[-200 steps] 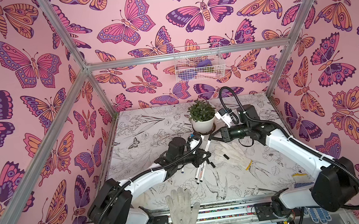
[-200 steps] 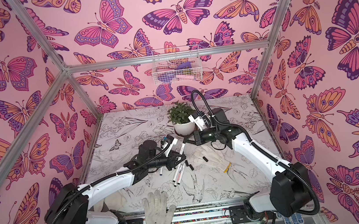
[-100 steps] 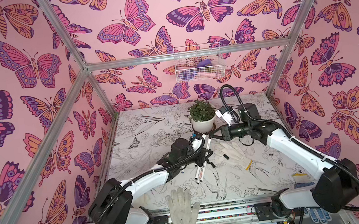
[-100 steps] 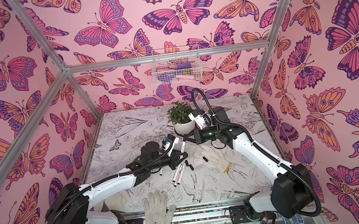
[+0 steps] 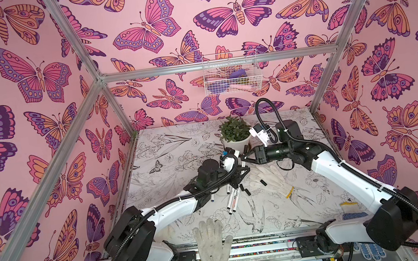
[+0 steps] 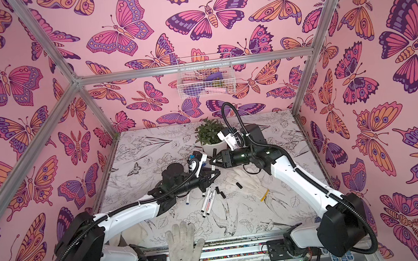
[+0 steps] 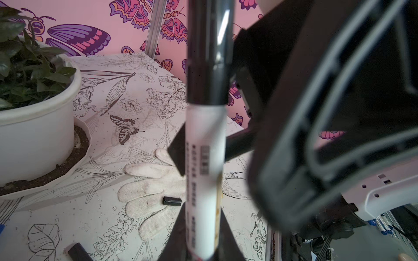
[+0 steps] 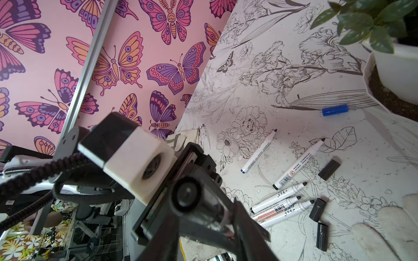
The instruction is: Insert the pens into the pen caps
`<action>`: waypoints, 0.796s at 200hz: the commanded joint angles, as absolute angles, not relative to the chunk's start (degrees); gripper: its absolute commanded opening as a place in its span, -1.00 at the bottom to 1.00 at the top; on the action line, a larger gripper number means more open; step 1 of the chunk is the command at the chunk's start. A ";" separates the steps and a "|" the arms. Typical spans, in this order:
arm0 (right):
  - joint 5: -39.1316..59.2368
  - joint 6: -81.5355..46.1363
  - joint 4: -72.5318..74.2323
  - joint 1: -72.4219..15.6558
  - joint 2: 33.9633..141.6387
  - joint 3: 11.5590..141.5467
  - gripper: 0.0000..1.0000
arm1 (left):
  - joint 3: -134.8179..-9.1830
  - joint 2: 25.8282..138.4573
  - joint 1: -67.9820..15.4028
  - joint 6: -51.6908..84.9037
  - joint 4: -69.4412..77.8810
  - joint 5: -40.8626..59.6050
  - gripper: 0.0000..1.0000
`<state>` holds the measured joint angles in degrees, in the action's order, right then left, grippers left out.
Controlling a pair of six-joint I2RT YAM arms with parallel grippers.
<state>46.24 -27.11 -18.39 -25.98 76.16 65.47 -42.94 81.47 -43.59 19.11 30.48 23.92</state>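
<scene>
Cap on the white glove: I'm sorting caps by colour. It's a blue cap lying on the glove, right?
Not blue: the cap lying on the glove is black, as the left wrist view shows. The blue cap lies beside the plant pot.

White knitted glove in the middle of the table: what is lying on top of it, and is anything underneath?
One short black cylindrical plastic cap lies loose on the white knitted glove. Underneath cannot be seen: its fabric hides whatever is below.
</scene>
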 commanded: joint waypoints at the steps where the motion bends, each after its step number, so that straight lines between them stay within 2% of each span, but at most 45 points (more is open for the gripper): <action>1: 47.33 -28.40 -17.60 -26.11 73.70 67.02 0.03 | -43.75 82.45 -43.92 18.63 32.81 23.22 -1.00; 27: 45.62 -29.52 -16.08 -25.19 72.17 66.57 0.10 | -43.56 82.75 -43.90 18.64 32.81 23.05 -1.00; 56: 43.48 -34.12 -11.44 -23.79 72.28 66.01 -0.12 | -43.56 82.78 -43.87 18.40 32.80 23.55 -1.00; 126: 43.08 -36.03 -8.05 -23.81 78.38 68.62 -0.27 | -43.90 83.06 -43.95 18.28 32.30 24.38 -1.00; 159: 42.63 -36.21 -7.60 -23.80 79.10 68.65 -0.46 | -43.73 82.84 -43.95 18.34 32.32 24.12 -1.00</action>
